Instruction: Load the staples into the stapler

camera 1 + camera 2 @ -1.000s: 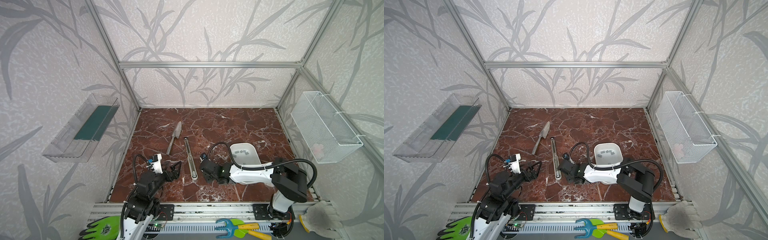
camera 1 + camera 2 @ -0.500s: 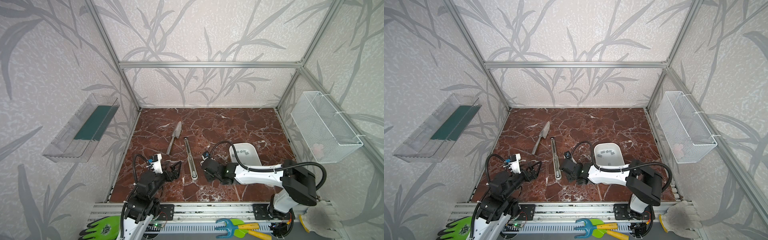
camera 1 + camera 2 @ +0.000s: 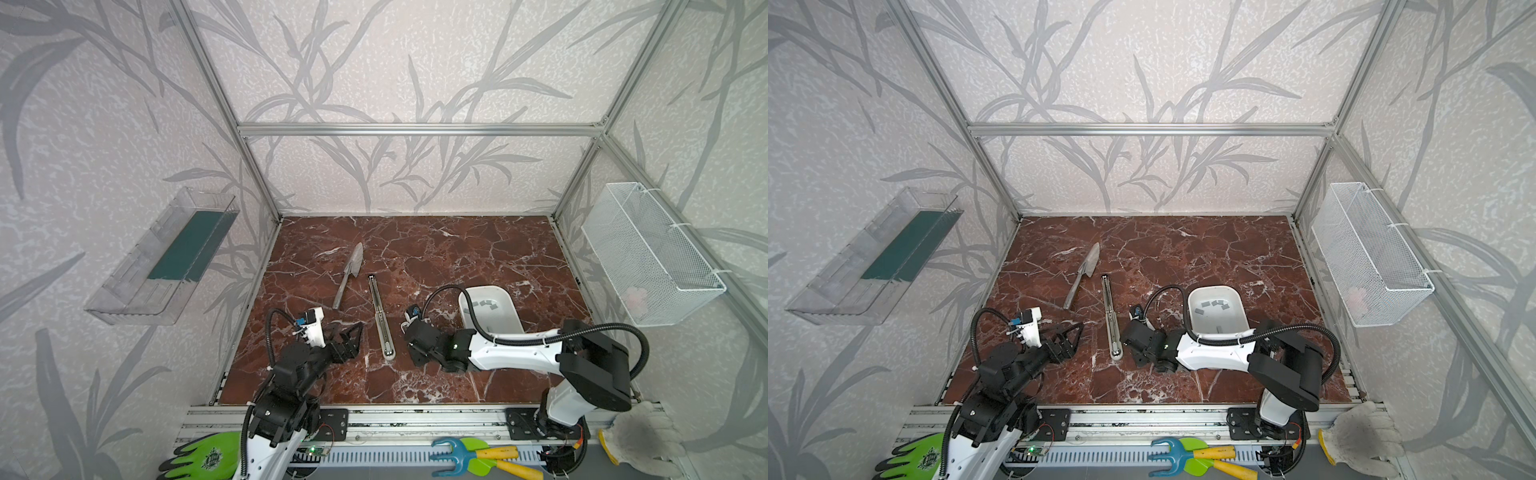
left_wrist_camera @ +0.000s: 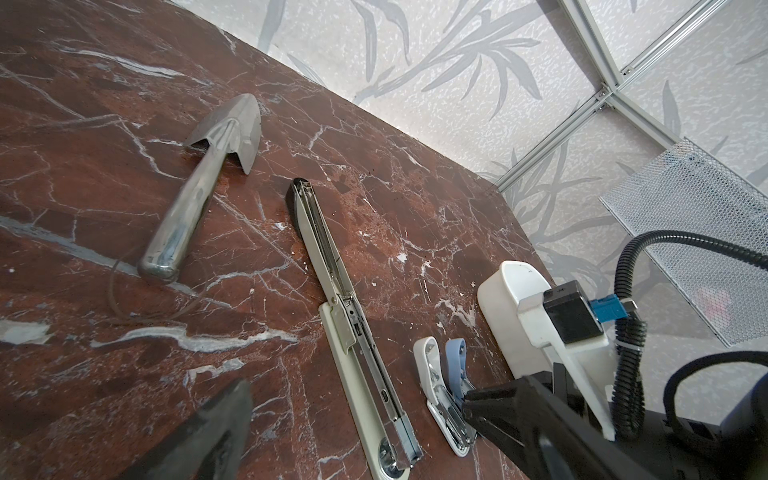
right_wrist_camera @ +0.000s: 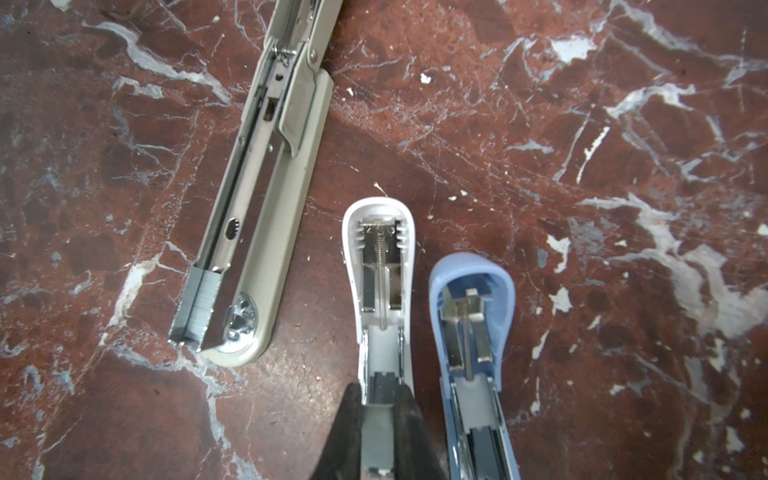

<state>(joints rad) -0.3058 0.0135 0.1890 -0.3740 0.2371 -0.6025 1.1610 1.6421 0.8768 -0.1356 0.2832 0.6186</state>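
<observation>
The small white plastic stapler lies under and ahead of the right gripper jaws. A blue plastic stapler crowds one side, and bare red marble tabletop lies on the other.

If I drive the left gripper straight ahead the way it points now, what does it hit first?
Most likely the long grey stapler, lying opened flat across the left gripper's line. Height is hard to judge; it might pass just above it.
</observation>
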